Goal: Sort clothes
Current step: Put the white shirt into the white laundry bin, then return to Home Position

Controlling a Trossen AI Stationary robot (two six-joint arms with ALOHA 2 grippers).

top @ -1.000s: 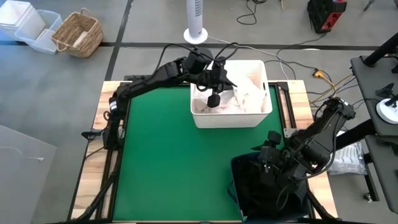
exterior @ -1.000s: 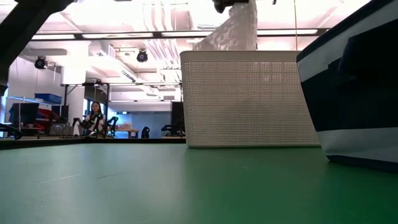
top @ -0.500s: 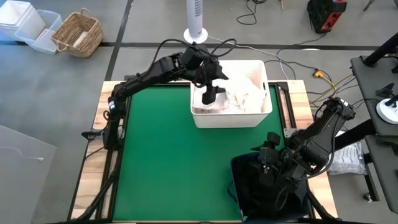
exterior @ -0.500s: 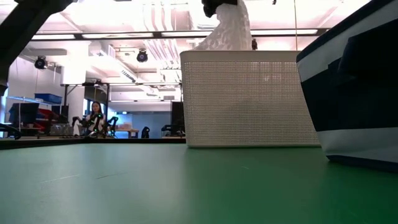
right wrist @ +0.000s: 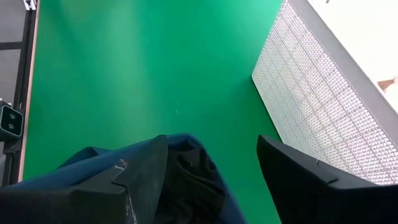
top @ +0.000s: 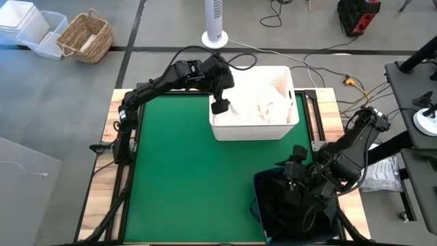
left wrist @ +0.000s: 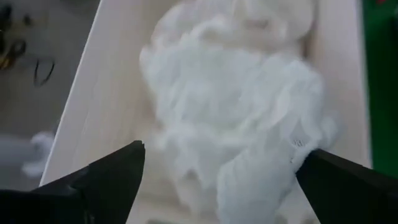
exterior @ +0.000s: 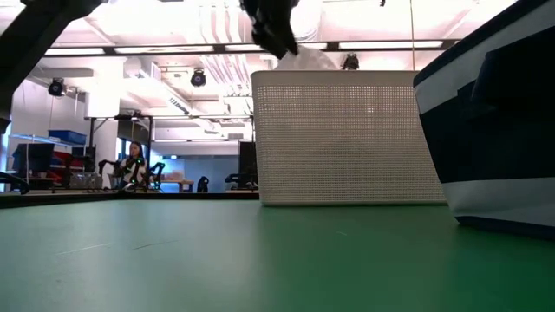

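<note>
Surface: green mat point(top: 184, 178), white bin point(top: 254, 130) at its far edge.
Left gripper point(top: 220, 106): fingers spread, empty, over the bin's left end.
Clothes: white garments point(left wrist: 236, 106) inside the bin; dark ones point(top: 287, 205) in navy bin point(top: 258, 198) nearer.
Right gripper point(right wrist: 211, 180): parted, over the navy bin.
Advice: lift clear without snagging fabric.

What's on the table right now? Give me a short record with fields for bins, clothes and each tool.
white bin: far side of green mat, holds white clothes
navy bin: near right corner, dark clothes inside
left tool: open, over white bin's left end, holding nothing
right tool: open, over navy bin
</note>
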